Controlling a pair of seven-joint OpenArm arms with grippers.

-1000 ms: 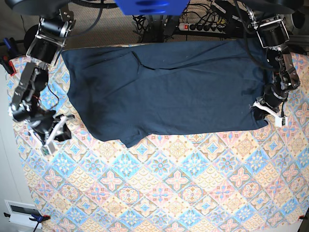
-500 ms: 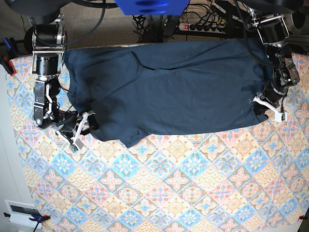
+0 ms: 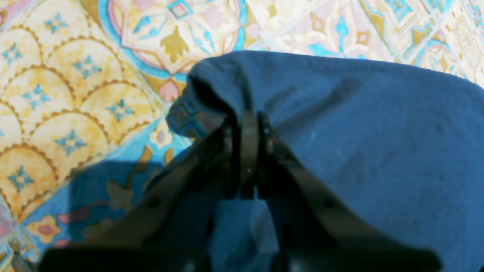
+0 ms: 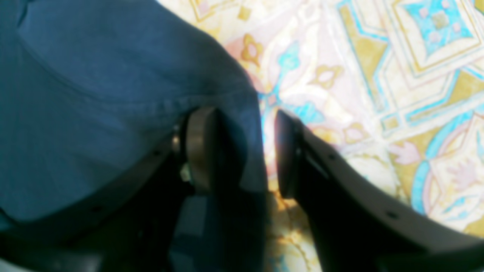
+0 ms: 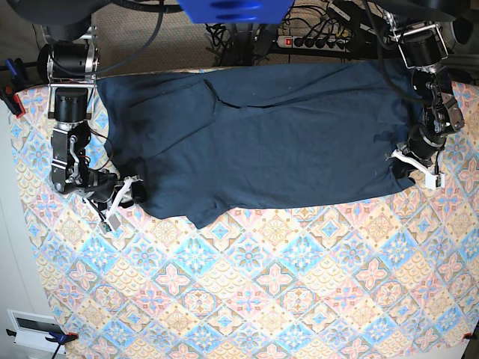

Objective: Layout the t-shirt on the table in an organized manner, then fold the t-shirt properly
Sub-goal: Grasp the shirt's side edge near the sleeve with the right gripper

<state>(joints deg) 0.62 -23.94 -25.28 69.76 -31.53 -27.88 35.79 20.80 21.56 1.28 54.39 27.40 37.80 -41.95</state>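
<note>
The dark navy t-shirt lies spread across the far half of the patterned table. In the base view my left gripper is at the shirt's right near corner. The left wrist view shows that gripper shut, pinching a raised fold of the t-shirt above the table. My right gripper sits at the shirt's left near edge. In the right wrist view it is open, and the hemmed edge of the t-shirt lies between its fingers over the table.
A power strip with cables lies behind the table's far edge. A red clamp grips the left edge, and a white box sits at the near left corner. The table's near half shows only the cloth pattern.
My right gripper has swung in from the bare table at the left to the shirt's left near edge, and its jaws have opened wider. The left gripper has stayed on its corner.
</note>
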